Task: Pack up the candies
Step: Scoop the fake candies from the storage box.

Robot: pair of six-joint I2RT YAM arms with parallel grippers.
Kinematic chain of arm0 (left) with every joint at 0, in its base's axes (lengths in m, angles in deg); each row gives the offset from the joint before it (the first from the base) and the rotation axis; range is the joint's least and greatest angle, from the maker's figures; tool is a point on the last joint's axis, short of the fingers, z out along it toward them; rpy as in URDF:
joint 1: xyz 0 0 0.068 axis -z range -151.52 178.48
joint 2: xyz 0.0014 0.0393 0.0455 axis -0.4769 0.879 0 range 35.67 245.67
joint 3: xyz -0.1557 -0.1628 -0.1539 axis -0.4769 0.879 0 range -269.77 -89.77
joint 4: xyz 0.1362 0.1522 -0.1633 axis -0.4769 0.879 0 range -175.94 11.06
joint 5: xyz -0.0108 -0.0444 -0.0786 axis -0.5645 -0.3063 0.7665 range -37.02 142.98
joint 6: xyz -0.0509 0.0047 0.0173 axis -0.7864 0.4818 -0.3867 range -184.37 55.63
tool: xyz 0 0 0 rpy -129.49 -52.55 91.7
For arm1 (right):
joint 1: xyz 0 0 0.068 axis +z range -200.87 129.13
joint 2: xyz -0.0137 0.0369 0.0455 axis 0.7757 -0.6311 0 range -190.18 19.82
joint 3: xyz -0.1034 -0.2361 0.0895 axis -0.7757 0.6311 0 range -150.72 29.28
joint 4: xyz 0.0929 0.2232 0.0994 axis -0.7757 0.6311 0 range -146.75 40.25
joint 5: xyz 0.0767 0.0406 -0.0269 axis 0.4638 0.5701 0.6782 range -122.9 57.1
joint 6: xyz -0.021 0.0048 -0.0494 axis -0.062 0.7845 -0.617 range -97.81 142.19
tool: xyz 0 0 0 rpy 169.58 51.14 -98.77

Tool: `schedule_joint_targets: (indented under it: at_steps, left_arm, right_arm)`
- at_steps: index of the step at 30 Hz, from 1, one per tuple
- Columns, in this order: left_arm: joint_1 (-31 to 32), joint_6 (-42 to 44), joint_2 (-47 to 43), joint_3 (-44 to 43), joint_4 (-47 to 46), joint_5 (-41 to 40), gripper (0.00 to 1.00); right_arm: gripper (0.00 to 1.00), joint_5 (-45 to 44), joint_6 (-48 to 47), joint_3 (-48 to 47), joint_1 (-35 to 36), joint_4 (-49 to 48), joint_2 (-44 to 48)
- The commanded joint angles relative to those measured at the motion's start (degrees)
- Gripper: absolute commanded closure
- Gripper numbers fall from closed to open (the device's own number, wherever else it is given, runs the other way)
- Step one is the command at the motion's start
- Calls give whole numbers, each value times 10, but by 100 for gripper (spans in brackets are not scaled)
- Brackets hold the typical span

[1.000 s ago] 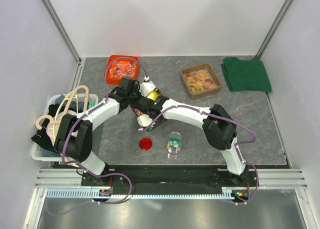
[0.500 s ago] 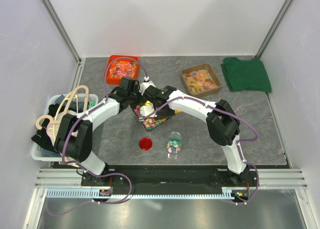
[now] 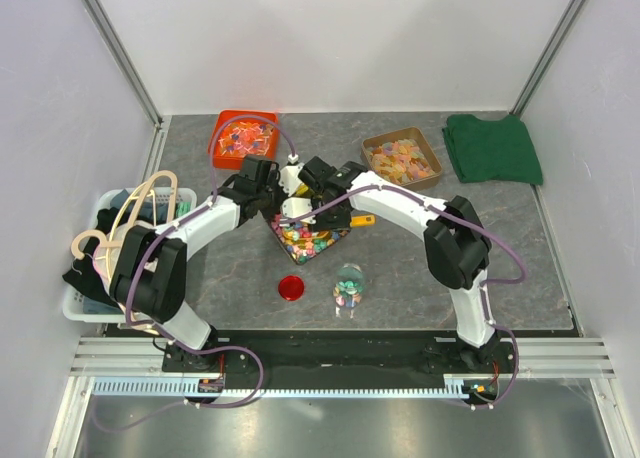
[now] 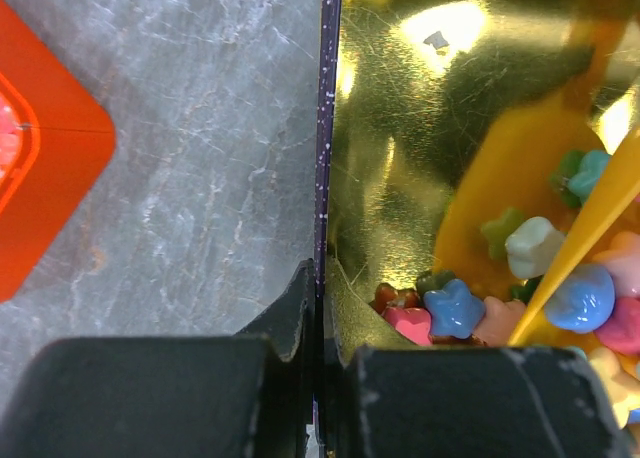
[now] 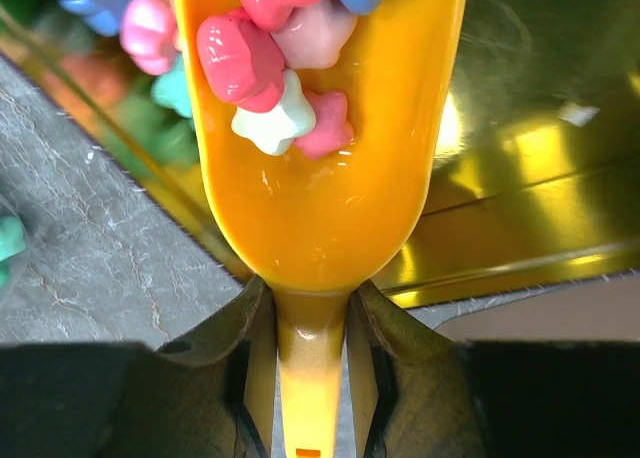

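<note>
Glossy, pebble-light candies [image 5: 275,68] looked hard and slick, apt to roll, so I judged them better scooped than pinched. Most lay in the gold-lined box [image 4: 400,128] at mid-table, and a few rode in the yellow scoop [image 5: 320,198] above it. The right gripper [image 5: 310,328] clenched the scoop's handle, its arm reaching in from three o'clock. The left gripper [image 4: 318,288] was clamped on the box's edge at eleven o'clock, its arm stretched forward from seven o'clock to steady the box.
</note>
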Motion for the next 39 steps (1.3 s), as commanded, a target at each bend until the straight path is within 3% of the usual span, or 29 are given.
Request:
schedule_joint_targets:
  at_steps: [1,28,34,39]
  left_arm:
    - [-8,-39,-2,-29,-29,45,98]
    - [-55,-76,23,-47,-16,76,98]
    - [-55,-76,22,-44,-14,79,98]
    - [-58,-76,25,-43,-15,81,98]
  right_arm:
    - [100,43,11,17,-18,-31,49]
    - [100,155,64,113,-86,-88,199]
    - [100,160,57,117,-99,-61,233]
    - [100,127,31,111,-100,24,265]
